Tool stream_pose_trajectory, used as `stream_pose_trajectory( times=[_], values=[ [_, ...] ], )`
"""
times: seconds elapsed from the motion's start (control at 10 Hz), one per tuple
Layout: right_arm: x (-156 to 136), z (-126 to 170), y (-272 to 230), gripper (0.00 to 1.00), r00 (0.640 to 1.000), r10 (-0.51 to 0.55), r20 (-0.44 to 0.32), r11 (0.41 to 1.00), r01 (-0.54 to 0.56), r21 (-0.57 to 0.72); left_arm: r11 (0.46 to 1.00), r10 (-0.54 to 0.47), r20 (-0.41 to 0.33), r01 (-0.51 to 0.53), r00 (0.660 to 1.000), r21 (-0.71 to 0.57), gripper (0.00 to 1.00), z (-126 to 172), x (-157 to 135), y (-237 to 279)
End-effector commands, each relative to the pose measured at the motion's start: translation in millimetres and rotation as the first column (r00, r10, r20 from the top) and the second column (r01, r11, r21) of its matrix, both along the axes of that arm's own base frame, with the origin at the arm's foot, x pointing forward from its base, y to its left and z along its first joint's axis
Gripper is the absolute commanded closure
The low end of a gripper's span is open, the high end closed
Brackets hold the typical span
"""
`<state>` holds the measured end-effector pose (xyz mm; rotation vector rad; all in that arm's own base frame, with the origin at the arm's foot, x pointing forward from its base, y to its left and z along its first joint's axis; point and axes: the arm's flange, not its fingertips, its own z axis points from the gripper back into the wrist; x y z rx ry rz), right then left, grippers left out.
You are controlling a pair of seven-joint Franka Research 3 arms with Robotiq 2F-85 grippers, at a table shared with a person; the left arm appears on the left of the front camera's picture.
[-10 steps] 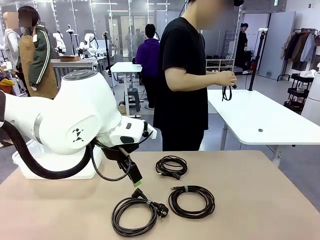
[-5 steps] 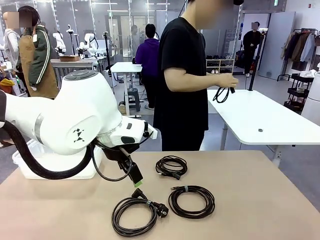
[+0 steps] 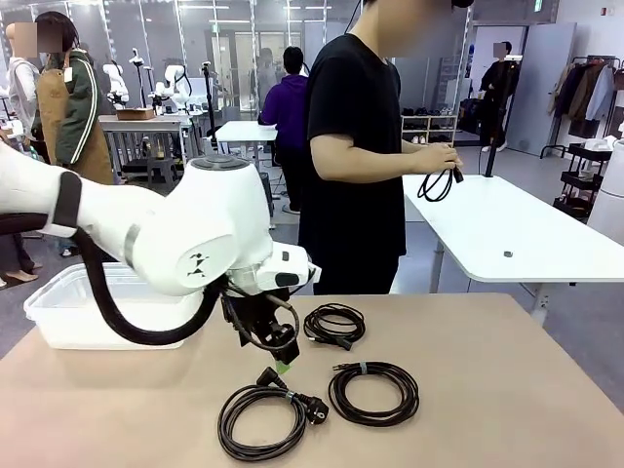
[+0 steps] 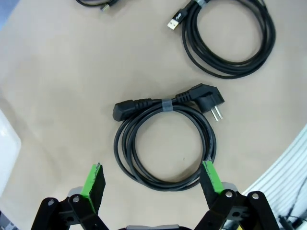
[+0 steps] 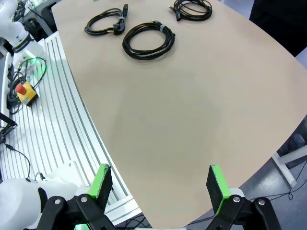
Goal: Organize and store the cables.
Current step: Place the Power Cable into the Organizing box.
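Front view: the left claw [image 3: 281, 356] hangs just above the plug-ended coil [image 3: 261, 452] on the bench [image 3: 507, 390]. The banded coil [image 3: 363, 369] and the small coil [image 3: 336, 340] lie near.

Left wrist view: that claw's fingers stand wide, one on either side of the plug-ended coil.

Right wrist view: the right claw [image 5: 160, 184] gapes wide over the bare bench edge, well apart from the three coils.

Left arm [image 3: 195, 244] swung toward centre of table [image 3: 507, 390], uncovering more of the white bin [image 3: 58, 317]; left gripper [image 3: 281, 359] lowered, now just above the plug end of the near power cable coil [image 3: 261, 421]
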<state>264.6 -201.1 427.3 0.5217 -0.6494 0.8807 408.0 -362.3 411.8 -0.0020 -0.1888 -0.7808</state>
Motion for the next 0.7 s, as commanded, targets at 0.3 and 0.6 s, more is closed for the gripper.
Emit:
stream_pose_trajectory(
  times=[0.3, 0.6],
  values=[
    [-0.1, 0.4, -1.8, 0.00, 1.000, 0.013, 0.018, 1.000, -0.013, 0.006, 0.999, 0.021, -0.080, -0.017, 0.997, 0.048, 0.00, -32.8, 27.6, -20.4],
    [-0.1, 0.4, -1.8, 0.00, 1.000, 0.013, 0.018, 1.000, -0.013, 0.006, 0.970, 0.243, -0.109, -0.243, 0.964, 0.010, 0.00, -34.2, 30.5, -15.4]
  ],
)
